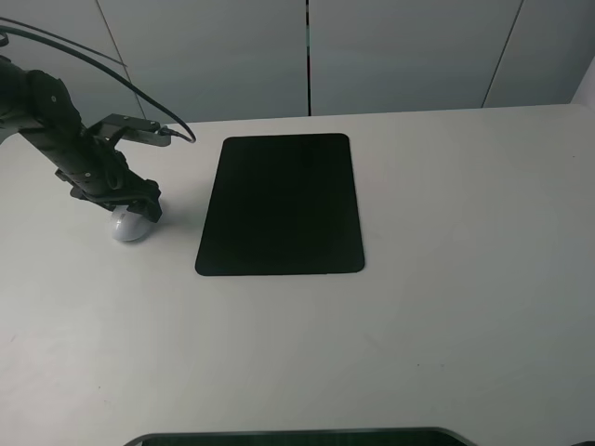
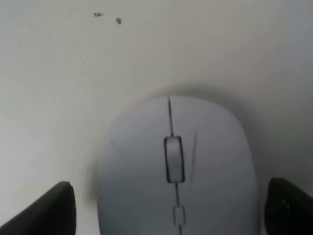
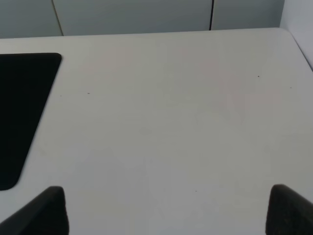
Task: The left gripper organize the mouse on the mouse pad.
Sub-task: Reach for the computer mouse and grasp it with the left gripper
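L gripper (image 1: 138, 204) hangs right over the mouse (image 1: 130, 227), jaws spread wide. In the L wrist view one dark fingertip (image 2: 46, 213) shows on each side of the mouse w/ a gap both sides, so nothing is pinched yet. Mouse lies on the bare table (image 1: 446, 325), just left of the mouse pad (image 1: 279, 204), not touching it.

To do this well, I think: go down a bit so the fingers sit low on the mouse's sides, keep it in the middle, then close slow. It looks round & smooth, so it may slip out if grabbed too high. Lift only a little, move right, set it down mid pad.

R gripper (image 3: 166, 210): jaws spread too, holding nothing, over bare table.

No boxes, bowls or trays in view. The pad is flat & has nothing on it.
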Available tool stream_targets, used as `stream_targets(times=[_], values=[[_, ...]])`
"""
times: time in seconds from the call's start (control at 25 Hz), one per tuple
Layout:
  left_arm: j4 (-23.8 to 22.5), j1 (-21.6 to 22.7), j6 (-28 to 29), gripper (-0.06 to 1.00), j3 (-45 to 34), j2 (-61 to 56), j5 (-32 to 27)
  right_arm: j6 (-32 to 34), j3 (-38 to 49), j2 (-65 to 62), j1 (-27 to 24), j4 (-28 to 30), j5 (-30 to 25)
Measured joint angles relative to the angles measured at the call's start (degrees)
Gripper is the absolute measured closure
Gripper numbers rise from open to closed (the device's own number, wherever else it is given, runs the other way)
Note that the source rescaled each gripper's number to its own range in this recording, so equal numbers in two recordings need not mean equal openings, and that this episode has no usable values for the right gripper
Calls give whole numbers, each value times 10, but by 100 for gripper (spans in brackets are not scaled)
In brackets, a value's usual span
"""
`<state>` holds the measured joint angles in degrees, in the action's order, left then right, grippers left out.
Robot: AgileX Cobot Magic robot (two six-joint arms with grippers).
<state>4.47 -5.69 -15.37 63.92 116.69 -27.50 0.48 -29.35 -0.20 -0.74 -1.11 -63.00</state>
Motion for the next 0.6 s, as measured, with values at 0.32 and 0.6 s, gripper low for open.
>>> stream_targets(times=[0.32, 0.6], values=[[0, 0, 0, -6, 0, 2, 3, 0, 0, 0, 0, 0, 0], [0, -1, 0, -6, 1, 14, 3, 0, 0, 0, 0, 0, 0]])
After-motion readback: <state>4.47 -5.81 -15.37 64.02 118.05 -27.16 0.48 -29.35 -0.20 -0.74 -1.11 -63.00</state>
